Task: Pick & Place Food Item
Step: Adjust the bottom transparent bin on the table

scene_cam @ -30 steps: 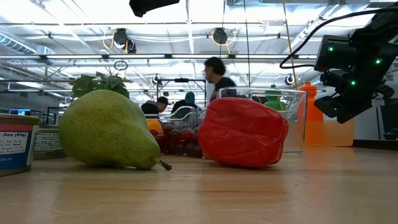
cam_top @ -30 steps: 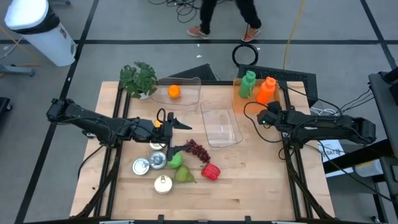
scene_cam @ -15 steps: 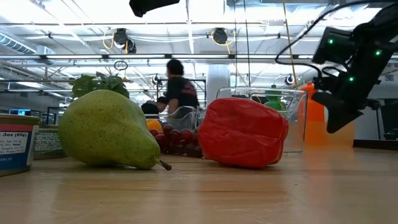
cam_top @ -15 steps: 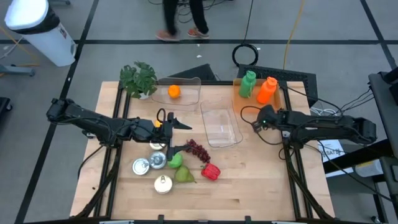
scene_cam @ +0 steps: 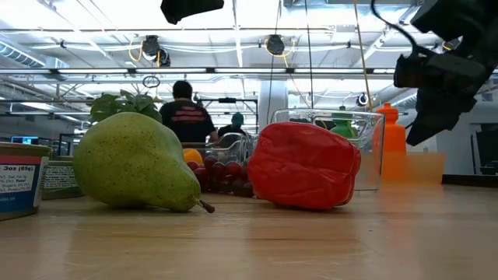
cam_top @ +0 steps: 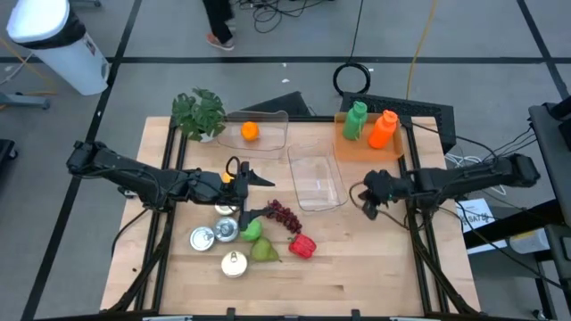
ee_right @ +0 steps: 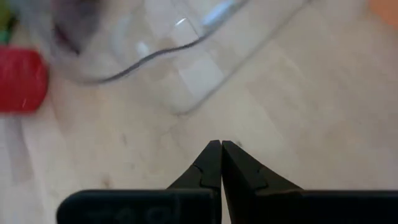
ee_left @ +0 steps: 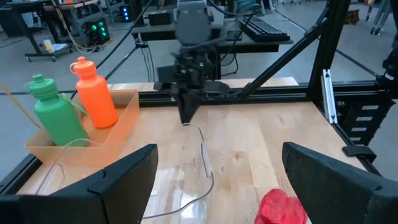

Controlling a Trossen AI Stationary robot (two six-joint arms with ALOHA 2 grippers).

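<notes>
Here, I read each item against the clear container, working from the table's near edge to its far edge.

Cans: I see one can [cam_top: 234,264] at the near edge, well to the left of the clear container [cam_top: 318,183]; two more, [cam_top: 202,238] and [cam_top: 227,231], lie just behind it.
Pear: the pear [cam_top: 264,251] sits just right of the front can, nearer than the container.
Red pepper: the red pepper [cam_top: 302,246] lies right of the pear, near and slightly left of the container's front wall.
Green fruit: a small green fruit [cam_top: 252,228] rests behind the pear, well below the lower finger of the left gripper.
Grapes: the grapes [cam_top: 284,215] lie between the pepper and the container's left front corner.
Left gripper: I have the left gripper [cam_top: 244,193] left of the container, its fingers spread wide and empty, one toward the green fruit.
Right gripper: the right gripper [cam_top: 370,205] is just right of the container's front corner, fingers pressed together with nothing between them, tips pointing down above the bare wood.
Orange: the orange [cam_top: 250,131] sits in a second clear tray [cam_top: 272,134] behind and left of the container.
Bottles: a green bottle [cam_top: 356,120] and an orange bottle [cam_top: 382,129] stand in an orange bin [cam_top: 366,151] just behind the container's right side.
Plant: a leafy plant [cam_top: 198,111] occupies the far left corner.
Person: a person [scene_cam: 185,120] stands in the room beyond the table.
</notes>
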